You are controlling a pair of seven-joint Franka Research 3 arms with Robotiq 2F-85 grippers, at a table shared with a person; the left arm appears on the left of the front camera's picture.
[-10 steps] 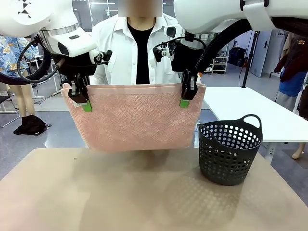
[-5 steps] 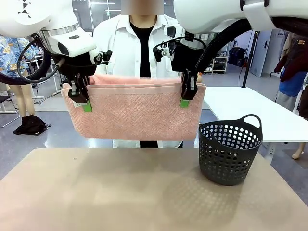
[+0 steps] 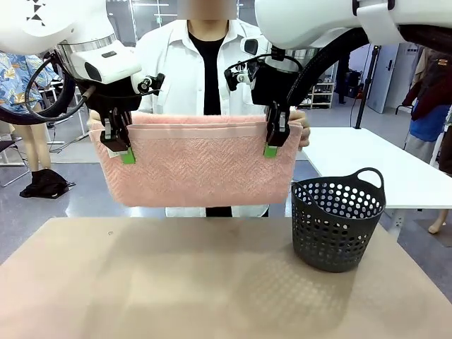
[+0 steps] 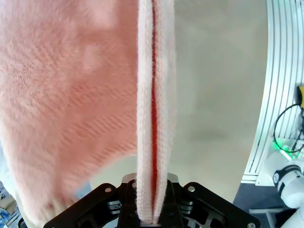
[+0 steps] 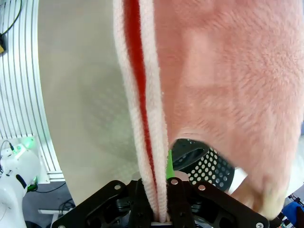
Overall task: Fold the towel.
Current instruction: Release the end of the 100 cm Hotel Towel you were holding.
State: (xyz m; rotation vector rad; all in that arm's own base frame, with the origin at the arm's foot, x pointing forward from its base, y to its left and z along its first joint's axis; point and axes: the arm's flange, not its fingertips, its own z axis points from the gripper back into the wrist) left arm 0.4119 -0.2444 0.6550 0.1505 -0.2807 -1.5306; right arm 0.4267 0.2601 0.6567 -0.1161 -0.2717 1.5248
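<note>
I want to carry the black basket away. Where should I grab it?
Grab the arched handle that rises above the basket's rim, reaching down from above. It's a loop with a gap underneath for your fingers, and the basket stands upright on the table, so the handle points up.

A tan table (image 3: 176, 282) spans the foreground. Beyond it lie a grey floor (image 3: 70, 205) and, at right, a white table (image 3: 339, 148).

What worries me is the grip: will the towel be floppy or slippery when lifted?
Probably floppy: the towel hangs limp from the left gripper and right gripper. Likely not slippery: thick terry edges sit pinched in both.
</note>
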